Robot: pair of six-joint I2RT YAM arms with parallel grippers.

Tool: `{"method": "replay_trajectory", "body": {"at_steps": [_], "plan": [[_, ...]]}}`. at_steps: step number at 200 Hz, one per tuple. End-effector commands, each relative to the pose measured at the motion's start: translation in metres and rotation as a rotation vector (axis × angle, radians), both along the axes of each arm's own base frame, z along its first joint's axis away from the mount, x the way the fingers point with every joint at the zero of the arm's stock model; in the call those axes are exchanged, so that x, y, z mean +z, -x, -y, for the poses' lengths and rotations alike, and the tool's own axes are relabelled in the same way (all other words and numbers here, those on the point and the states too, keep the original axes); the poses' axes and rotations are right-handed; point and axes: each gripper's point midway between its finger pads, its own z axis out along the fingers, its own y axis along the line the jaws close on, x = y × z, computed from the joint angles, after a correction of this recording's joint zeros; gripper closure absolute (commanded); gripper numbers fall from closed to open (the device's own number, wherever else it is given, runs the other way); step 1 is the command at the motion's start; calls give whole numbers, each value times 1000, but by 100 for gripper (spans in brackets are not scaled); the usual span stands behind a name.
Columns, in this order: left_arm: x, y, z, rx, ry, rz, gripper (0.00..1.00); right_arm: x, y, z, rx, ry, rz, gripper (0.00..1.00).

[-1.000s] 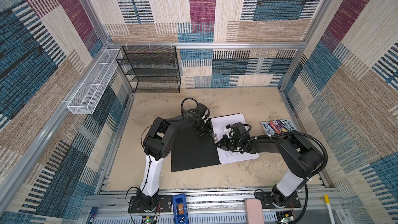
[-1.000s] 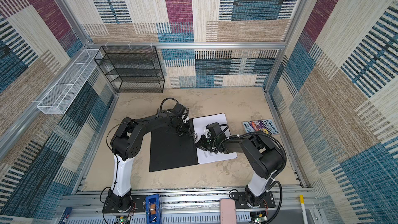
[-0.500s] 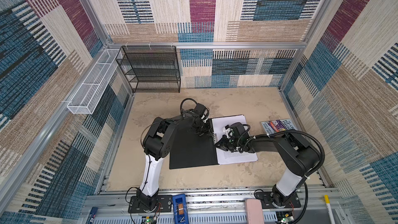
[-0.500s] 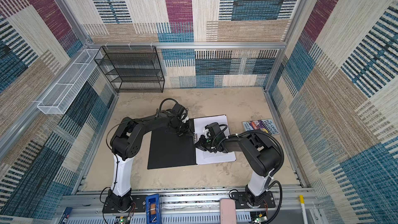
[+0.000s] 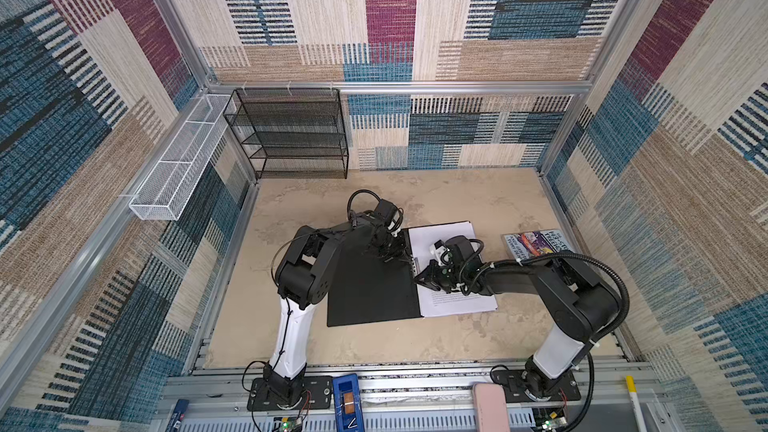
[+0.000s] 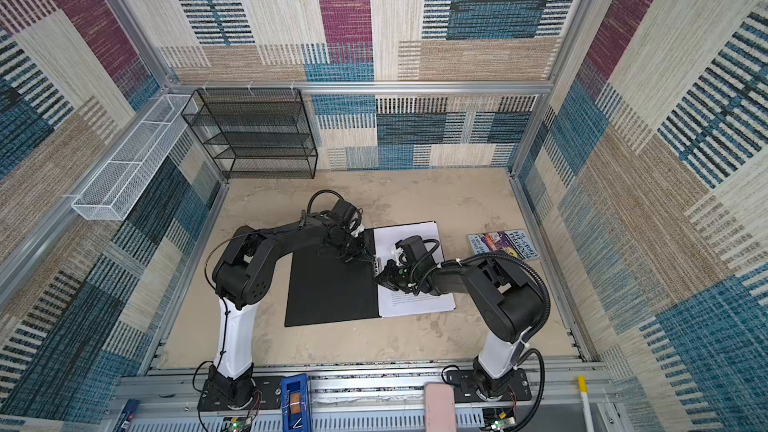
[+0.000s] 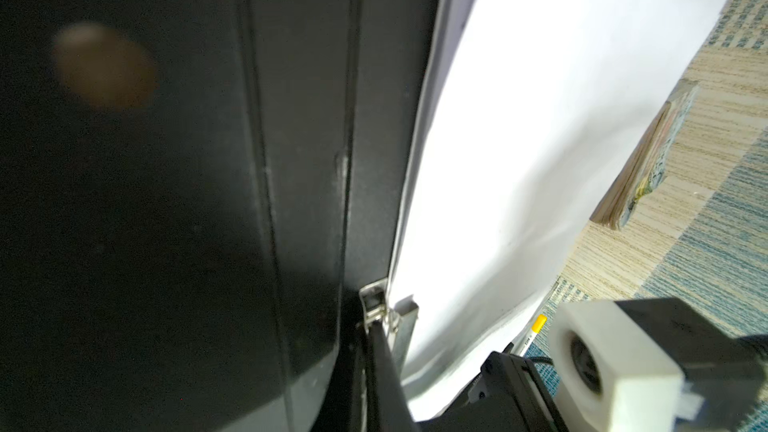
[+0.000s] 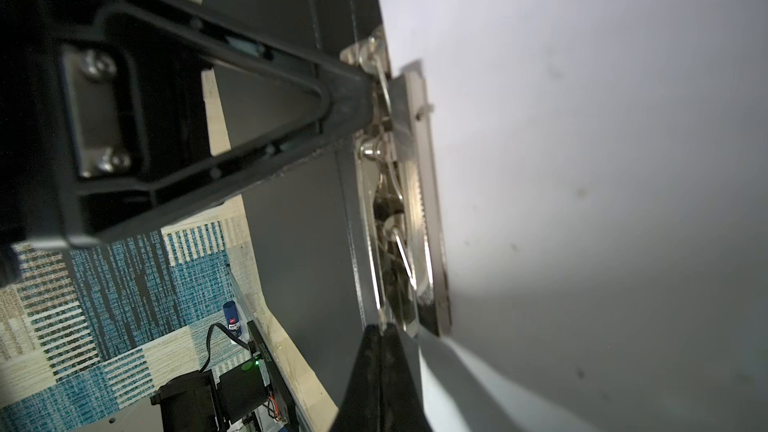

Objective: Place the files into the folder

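While folder (image 5: 370, 292) lies open | files (image 5: 461, 305) lie at its spine clip (image 8: 415, 201)

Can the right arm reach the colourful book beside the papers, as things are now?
Probably yes. The book lies flat on the right arm's side, apart from the papers, nothing upon it. The right pincer, shut at the metal clip, must leave there first.

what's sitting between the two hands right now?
The metal clip of the folder, along the edge of the papers. The left hand is at one end, the right hand at the other. Clearest in the right wrist view.
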Motion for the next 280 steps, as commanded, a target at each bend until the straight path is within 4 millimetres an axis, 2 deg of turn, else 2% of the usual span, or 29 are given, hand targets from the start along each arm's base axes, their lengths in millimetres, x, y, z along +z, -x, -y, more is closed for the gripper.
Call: {"method": "replay_trajectory", "body": {"at_steps": [1, 11, 41, 73, 82, 92, 103, 119, 131, 140, 143, 161, 173, 187, 208, 215, 223, 234, 244, 257, 280], "plan": [[-54, 35, -60, 48, -333, -136, 100, 8, 0, -8, 28, -53, 20, 92], [-54, 35, -60, 49, -332, -136, 100, 8, 0, -8, 25, -49, 22, 89], [-51, 33, -57, 42, -315, -132, 100, 8, 0, -4, 9, -28, 23, 69], [-36, 23, -48, 25, -266, -100, 98, 22, 0, -1, -9, -40, 43, 47], [-30, 19, -43, 10, -237, -89, 96, 28, -1, 2, -24, -32, 61, 38], [-20, 13, -35, -11, -195, -69, 83, 35, -3, 8, -52, -5, 86, 28], [-6, 7, -27, -39, -155, -31, 71, 45, -7, 15, -82, 26, 117, 20], [26, -2, -12, -82, -65, 31, 52, 61, -12, 25, -119, 66, 171, 12], [57, -6, 0, -118, 13, 88, 43, 76, -17, 32, -140, 92, 226, 6], [78, -8, 1, -120, 40, 140, 36, 89, -22, 38, -156, 108, 275, 2], [91, -7, 4, -128, 76, 157, 34, 92, -23, 41, -162, 112, 287, 0], [138, -1, 3, -116, 183, 263, 20, 107, -35, 62, -198, 137, 337, 0], [156, 7, -12, -86, 207, 307, 10, 109, -43, 82, -225, 145, 346, 0], [154, 15, -50, -10, 153, 324, 2, 104, -52, 112, -271, 190, 346, 0], [125, 30, -127, 164, 9, 321, 1, 90, -60, 151, -324, 216, 321, 0], [110, 38, -155, 230, -56, 303, 1, 85, -62, 162, -345, 231, 314, 0], [96, 47, -185, 303, -130, 279, 1, 81, -64, 171, -356, 229, 310, 0], [83, 57, -214, 374, -196, 261, 1, 75, -67, 179, -367, 216, 299, 0], [75, 64, -233, 422, -241, 258, 1, 70, -69, 184, -370, 214, 290, 0], [65, 69, -247, 462, -266, 261, 1, 62, -72, 186, -368, 194, 272, 0], [50, 69, -256, 474, -265, 258, 0, 49, -74, 188, -370, 156, 241, 0]]}}
